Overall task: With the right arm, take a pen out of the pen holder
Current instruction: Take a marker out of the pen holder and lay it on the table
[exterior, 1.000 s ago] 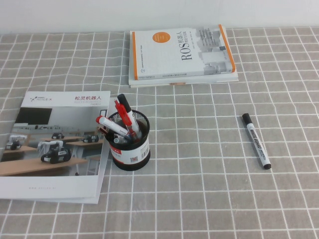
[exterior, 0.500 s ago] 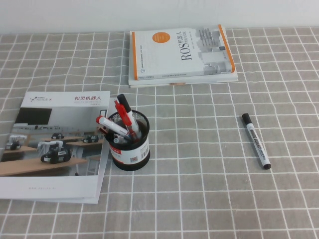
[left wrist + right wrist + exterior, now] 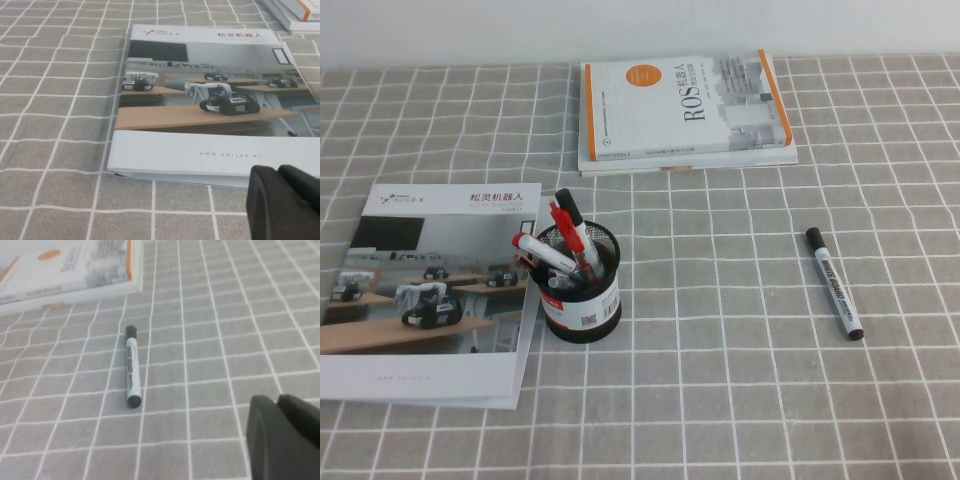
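Checked grey surface carrying, in descending size, a brochure on the robot's left, stacked books at the far edge, a black mesh pen holder just beside the brochure's right edge, and a lone marker lying flat well to the right. The holder stands upright, with several pens leaning in it, red and black caps above the rim. Neither arm appears in the high view. The right gripper sits low over bare cloth on the right, its fingers pressed together and empty; the marker lies near it, the holder outside its wrist view and well apart. The left gripper rests by the brochure's near edge, fingers likewise together, holding nothing. Judged step: the reach has not begun, unless the loose marker is the pen already removed, which cannot be told. The next move would call for spreading the right fingers, travelling leftward to the holder, and descending around one raised cap.
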Controlling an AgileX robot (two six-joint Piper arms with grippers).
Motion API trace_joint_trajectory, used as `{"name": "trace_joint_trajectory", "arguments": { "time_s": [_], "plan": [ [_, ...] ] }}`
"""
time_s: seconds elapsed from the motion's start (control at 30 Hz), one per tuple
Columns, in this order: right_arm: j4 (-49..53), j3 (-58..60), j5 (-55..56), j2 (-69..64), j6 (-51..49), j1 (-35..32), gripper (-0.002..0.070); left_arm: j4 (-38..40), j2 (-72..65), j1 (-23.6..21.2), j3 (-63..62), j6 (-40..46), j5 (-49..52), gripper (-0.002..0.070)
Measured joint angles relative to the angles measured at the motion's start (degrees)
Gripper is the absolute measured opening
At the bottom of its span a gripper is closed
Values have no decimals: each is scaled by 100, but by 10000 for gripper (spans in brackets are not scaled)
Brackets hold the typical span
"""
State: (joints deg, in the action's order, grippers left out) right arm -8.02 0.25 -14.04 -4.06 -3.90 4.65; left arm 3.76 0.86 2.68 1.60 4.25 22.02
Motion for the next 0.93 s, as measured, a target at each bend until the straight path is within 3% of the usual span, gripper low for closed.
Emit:
{"name": "trace_joint_trajectory", "arguments": {
  "time_s": [0.33, 0.93],
  "plan": [
    [187, 128, -456, 448, 608, 0, -13, 0, 0, 0, 0, 0, 0, -3],
    [195, 128, -825, 448, 648, 0, -13, 0, 0, 0, 0, 0, 0, -3]
  ]
}}
